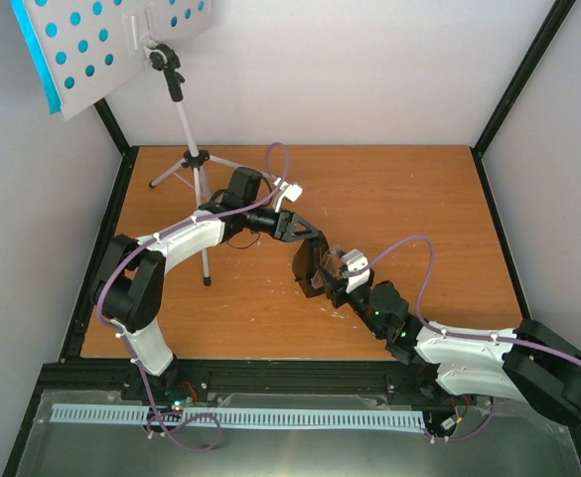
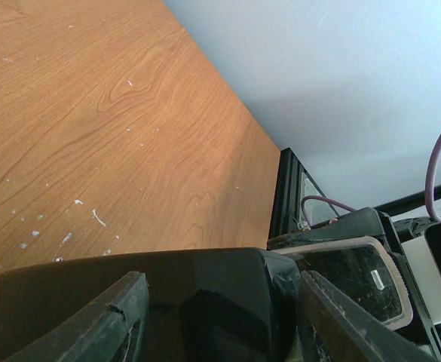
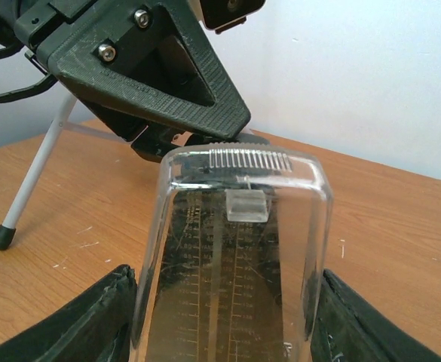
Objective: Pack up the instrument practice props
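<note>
The small black metronome point(image 1: 320, 266) with its clear cover point(image 3: 239, 264) stands mid-table between both arms. My right gripper point(image 3: 224, 324) is shut on the clear cover, one finger against each side. From the far side, my left gripper point(image 2: 216, 320) brackets the glossy black body point(image 2: 205, 294), its fingers point(image 2: 114, 324) close against it. The left gripper's housing point(image 3: 152, 68) hangs just behind the cover's top. The white tripod music stand point(image 1: 193, 159) stands at the back left. Its hole-punched desk point(image 1: 111, 40) carries cyan sheet-music pages point(image 1: 34, 55).
One stand leg with a black foot point(image 3: 1, 237) rests on the wood to the left of the metronome. The table's black frame rail point(image 2: 284, 196) and white enclosure walls point(image 1: 369, 70) bound the space. Purple cables point(image 1: 419, 248) loop over both arms.
</note>
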`<move>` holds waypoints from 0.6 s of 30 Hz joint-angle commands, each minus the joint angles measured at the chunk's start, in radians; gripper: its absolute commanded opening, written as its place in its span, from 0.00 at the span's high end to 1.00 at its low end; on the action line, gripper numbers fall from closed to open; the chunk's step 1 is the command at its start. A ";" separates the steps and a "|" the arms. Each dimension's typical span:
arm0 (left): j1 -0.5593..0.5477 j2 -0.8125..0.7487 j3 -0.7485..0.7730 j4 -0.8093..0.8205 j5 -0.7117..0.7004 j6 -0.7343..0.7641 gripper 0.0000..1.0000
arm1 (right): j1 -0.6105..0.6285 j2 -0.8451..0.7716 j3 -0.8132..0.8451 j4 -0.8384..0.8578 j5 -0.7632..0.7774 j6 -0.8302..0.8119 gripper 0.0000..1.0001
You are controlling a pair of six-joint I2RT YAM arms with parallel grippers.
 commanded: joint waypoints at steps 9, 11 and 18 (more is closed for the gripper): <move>-0.010 0.012 0.018 -0.030 -0.030 0.049 0.46 | 0.068 0.129 0.027 0.181 0.136 0.011 0.49; -0.010 0.011 0.018 -0.030 -0.032 0.050 0.46 | 0.068 0.137 0.029 0.189 0.131 0.014 0.49; -0.010 0.013 0.018 -0.030 -0.030 0.050 0.46 | 0.068 0.178 0.028 0.235 0.140 0.003 0.49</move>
